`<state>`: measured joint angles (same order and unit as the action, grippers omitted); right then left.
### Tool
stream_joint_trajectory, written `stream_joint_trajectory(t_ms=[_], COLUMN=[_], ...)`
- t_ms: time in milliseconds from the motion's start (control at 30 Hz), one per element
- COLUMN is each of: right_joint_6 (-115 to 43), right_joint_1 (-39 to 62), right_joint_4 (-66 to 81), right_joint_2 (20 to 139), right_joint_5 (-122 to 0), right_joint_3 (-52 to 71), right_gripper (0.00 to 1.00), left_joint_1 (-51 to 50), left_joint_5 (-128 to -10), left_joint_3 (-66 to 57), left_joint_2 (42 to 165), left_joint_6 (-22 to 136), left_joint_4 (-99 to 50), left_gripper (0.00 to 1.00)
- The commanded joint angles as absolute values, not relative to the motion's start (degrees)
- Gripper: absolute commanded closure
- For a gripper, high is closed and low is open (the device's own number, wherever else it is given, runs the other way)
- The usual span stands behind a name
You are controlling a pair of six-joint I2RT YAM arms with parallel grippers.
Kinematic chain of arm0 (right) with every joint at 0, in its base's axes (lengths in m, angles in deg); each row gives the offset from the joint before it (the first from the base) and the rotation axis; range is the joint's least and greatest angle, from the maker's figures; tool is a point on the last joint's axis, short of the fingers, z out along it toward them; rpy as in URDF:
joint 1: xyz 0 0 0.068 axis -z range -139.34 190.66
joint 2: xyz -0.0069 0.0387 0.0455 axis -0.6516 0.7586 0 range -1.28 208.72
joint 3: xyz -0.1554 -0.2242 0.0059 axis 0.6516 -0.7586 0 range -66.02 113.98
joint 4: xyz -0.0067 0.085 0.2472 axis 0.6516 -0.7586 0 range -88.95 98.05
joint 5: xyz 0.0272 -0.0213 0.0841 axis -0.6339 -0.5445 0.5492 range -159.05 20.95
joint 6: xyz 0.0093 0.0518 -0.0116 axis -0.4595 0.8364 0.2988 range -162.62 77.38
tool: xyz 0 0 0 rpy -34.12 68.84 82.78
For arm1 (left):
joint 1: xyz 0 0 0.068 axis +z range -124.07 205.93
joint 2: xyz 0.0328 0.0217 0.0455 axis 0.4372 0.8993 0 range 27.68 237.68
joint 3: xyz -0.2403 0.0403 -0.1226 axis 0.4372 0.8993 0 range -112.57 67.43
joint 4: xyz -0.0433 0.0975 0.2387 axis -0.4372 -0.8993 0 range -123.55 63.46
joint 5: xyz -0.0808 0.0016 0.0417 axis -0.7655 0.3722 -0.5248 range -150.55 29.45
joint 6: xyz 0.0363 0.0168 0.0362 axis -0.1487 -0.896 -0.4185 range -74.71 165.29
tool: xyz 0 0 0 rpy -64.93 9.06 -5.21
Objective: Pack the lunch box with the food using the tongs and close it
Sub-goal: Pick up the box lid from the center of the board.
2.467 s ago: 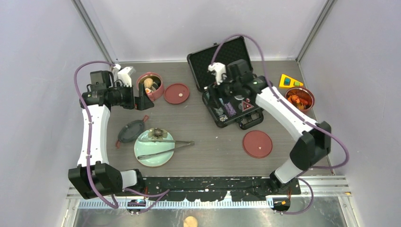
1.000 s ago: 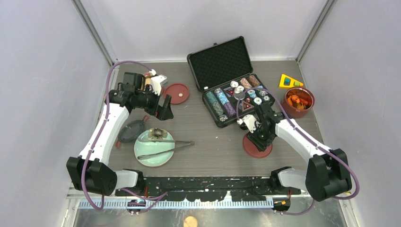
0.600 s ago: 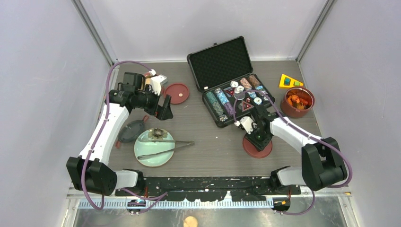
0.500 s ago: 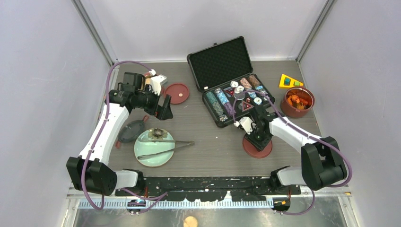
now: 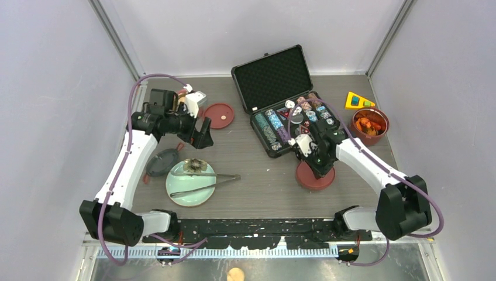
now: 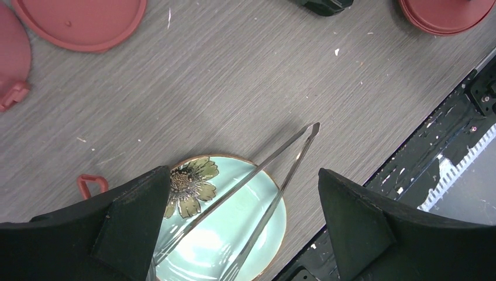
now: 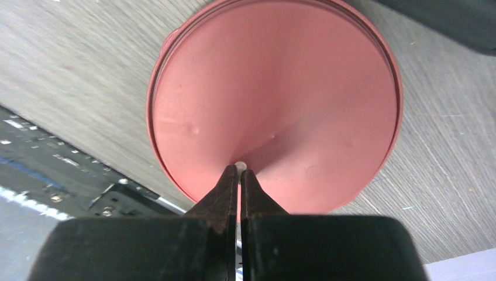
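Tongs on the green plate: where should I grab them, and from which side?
Grip the tongs across both arms about midway, nearer the joined end that sticks out past the rim of the plate. Come straight down with the open left tool, one finger outside each arm, so closing squeezes them together. They lie flat with the tips spread over the plate, so a side approach has little to catch.

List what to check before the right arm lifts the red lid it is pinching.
1. Right gripper jaws shut on the centre knob of the flat round red lid: ok.
2. Lid's rim apart from the black hard case of poker chips: ok.
3. Maroon-red round bowl holding orange food uncovered, ready for a lid: ok.
4. Left gripper jaws open, holding nothing: ok.
5. Slim silver metal tongs lying ungrasped across the pale green plate: ok.
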<state>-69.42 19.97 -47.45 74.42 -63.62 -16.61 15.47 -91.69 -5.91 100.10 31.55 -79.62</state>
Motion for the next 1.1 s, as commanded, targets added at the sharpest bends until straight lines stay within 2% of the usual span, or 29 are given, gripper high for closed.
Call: stream_joint_trajectory(t_ms=[0,267,467,767,867,1067], right_joint_6=[-67.1,-63.2,-59.5,-54.5,-52.7,-49.8], right_joint_1=[19.7,19.4,18.1,15.3,14.8,14.4], right_joint_4=[-54.6,-58.3,-58.7,-57.9,-57.0,-55.4], right_joint_2=[70.6,72.7,74.6,75.8,75.9,75.1], right_joint_5=[-56.6,-41.8,-32.8,-25.9,-24.1,-20.9], right_joint_3=[-9.0,4.9,14.5,18.7,18.8,18.3], right_gripper=[0.99,0.99,1.00,0.99,0.99,0.99], left_joint_1=[14.2,5.0,-11.6,-31.3,-35.5,-41.5], left_joint_5=[-93.6,-93.0,-79.0,-66.8,-66.5,-68.5], left_joint_3=[-9.8,-13.6,-9.9,-2.5,2.5,10.5], left_joint_2=[96.9,93.6,90.2,87.9,86.3,82.7], left_joint_6=[27.9,15.8,0.5,-19.7,-27.0,-38.5], left_joint_4=[-80.6,-82.0,-74.5,-52.6,-46.6,-43.0], left_gripper=[0.00,0.00,0.01,0.27,0.34,0.43])
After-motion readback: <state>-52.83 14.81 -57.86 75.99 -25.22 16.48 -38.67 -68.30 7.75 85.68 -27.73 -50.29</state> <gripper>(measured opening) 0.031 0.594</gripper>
